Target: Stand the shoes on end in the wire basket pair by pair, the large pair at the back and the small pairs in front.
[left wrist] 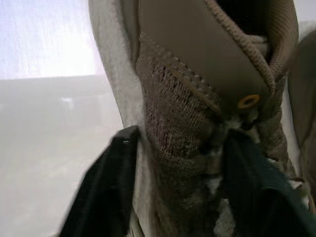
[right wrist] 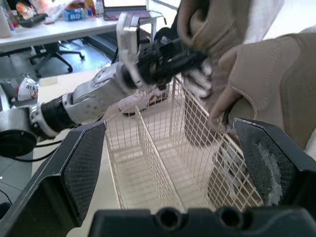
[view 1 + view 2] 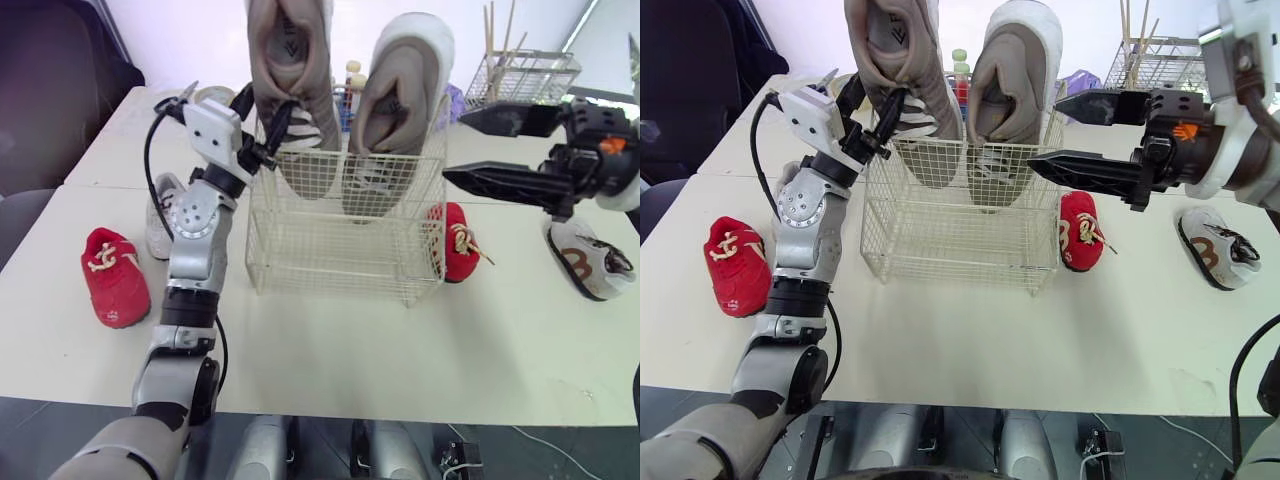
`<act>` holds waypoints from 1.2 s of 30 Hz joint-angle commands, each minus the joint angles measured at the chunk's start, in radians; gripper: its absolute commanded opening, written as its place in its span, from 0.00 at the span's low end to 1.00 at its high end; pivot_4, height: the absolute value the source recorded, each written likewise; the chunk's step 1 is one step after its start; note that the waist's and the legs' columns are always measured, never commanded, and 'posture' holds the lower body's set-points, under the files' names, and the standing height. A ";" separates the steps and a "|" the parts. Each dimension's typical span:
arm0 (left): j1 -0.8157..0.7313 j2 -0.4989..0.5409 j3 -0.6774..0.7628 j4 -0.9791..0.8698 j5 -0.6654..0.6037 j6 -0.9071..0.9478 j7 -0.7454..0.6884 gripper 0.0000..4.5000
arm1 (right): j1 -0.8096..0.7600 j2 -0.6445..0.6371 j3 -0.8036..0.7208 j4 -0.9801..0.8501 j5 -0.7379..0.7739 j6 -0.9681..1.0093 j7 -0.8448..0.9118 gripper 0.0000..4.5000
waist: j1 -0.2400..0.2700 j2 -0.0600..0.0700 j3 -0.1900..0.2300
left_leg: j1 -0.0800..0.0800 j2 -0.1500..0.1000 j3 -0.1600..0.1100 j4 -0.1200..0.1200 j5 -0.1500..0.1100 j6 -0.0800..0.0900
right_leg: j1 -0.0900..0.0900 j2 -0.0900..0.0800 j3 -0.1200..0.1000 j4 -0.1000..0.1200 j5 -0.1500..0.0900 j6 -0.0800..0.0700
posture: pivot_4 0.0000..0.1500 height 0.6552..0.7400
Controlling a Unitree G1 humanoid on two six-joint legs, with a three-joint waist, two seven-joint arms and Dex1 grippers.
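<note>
**Big pair in the basket, small shoes waiting**

Our left pincer [image 3: 262, 126] is letting go of one large shoe [image 3: 295, 90], toe-down at the back of the wire basket [image 3: 340, 262]. Our right pincer [image 3: 1045, 130], wide open and empty, hangs above the red shoe [image 3: 1078, 232] lying lengthwise on the counter [image 3: 400, 350], which we judge makes it the nearer arm.

Your left arm [image 3: 190, 260] stands near upright from the near edge of the worktop [image 3: 330, 350], left of centre, with the wrist bent toward the right. Your left gripper [image 3: 262, 120] is opening at the laced throat of the large tan shoe [image 3: 290, 50], with one of its fingers [image 1: 103, 192] on each side. Your right arm [image 3: 600, 150] extends level from the right edge, above the surface. Your right gripper [image 3: 455, 147] points left, fingers spread wide, holding nothing.
</note>
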 commanded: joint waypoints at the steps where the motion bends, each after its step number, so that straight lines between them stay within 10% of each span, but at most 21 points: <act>1: 0.030 0.020 -0.004 -0.074 -0.015 0.076 -0.003 0.99 | -0.022 0.000 -0.016 0.000 -0.009 -0.031 0.012 1.00 | 0.002 0.000 0.000 | 0.000 0.000 0.000 0.000 0.000 0.000 | 0.000 0.000 0.000 0.000 0.000 0.000 | 1.00 1.00; 23: 0.075 0.301 0.089 -0.599 -0.260 0.656 -0.073 0.99 | -0.005 0.049 0.019 0.043 -0.068 -0.070 0.052 1.00 | -0.004 0.000 0.000 | -0.001 0.000 -0.001 0.000 0.000 0.001 | 0.000 0.000 0.001 -0.002 0.000 0.000 | 1.00 1.00; 36: 0.406 0.635 0.348 -0.997 -1.203 1.190 0.043 0.99 | 0.174 0.117 -0.043 0.309 -0.422 -0.348 -0.057 1.00 | -0.025 0.001 0.001 | -0.001 0.000 -0.003 -0.001 0.000 0.000 | 0.001 -0.001 0.003 -0.003 0.000 0.000 | 1.00 1.00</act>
